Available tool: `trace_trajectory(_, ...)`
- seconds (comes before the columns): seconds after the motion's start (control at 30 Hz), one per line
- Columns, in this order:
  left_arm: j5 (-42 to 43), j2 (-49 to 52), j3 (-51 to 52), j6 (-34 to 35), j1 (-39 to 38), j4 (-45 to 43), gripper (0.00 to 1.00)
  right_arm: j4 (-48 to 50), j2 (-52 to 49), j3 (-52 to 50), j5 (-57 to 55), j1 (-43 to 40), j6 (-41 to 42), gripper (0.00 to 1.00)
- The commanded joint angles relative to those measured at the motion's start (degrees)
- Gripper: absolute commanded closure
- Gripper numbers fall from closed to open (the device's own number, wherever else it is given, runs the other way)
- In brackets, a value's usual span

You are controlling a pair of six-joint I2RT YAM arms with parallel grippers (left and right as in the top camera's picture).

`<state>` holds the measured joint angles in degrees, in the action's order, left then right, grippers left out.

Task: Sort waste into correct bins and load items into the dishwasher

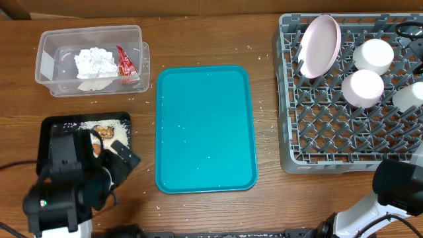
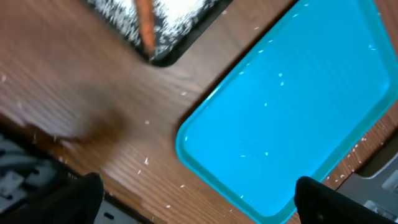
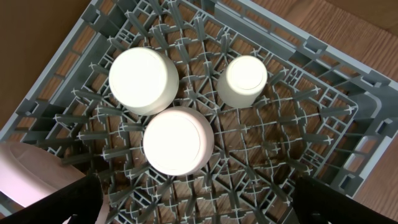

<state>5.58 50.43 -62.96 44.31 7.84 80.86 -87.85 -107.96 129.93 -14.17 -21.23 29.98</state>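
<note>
Crumb-flecked wooden table (image 1: 198, 39) (teal tray (image 1: 205, 125) at centre); left fingers (image 2: 74, 199) and right fingers (image 3: 62, 202) spread, empty

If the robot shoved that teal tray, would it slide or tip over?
Probably slide: the teal tray lies flat on the wooden table, so tipping looks unlikely. Its glossy surface suggests stiff, slippery plastic. The low rim may be hard to pinch.

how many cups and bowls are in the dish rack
3. A white bowl sits beside the pink plate, a second bowl just in front of it, and a smaller cup at the right edge of the rack. The frame edge may hide others.
</note>
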Motion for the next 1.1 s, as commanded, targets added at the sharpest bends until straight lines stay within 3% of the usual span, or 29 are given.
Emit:
trace_trajectory(0.0,0.2,-0.9,1.7,3.3,-0.4,-0.1,0.0,0.3,0.2,-0.2,-0.6,0.0,0.3,0.0)
trace_trajectory(0.37,0.4,-0.1,1.7,3.0,-0.4,3.3,0.0,0.3,0.2,-0.2,-0.6,0.0,0.3,0.0)
trace_trajectory(0.43,0.4,0.0,1.7,0.4,-0.4,2.6,0.0,0.3,0.2,-0.2,-0.6,0.0,0.3,0.0)
trace_trajectory(0.5,0.6,0.1,2.2,-9.2,-0.8,-1.6,0.0,0.3,0.2,-0.2,-0.6,0.0,0.3,0.0)
trace_trajectory(0.63,2.0,-0.3,5.5,-24.4,-5.8,-14.4,0.0,0.3,0.2,-0.2,-0.6,0.0,0.3,0.0)
trace_trajectory(0.8,1.9,-4.7,15.7,-40.4,-13.4,-36.0,0.0,0.3,0.2,-0.2,-0.6,0.0,0.3,0.0)
trace_trajectory(0.83,2.0,-7.4,21.2,-43.1,-14.4,-44.8,0.0,0.3,0.2,-0.2,-0.6,0.0,0.3,0.0)
trace_trajectory(1.07,1.9,-15.5,38.8,-44.6,-14.1,-68.2,0.0,0.3,0.2,-0.2,-0.6,0.0,0.3,0.0)
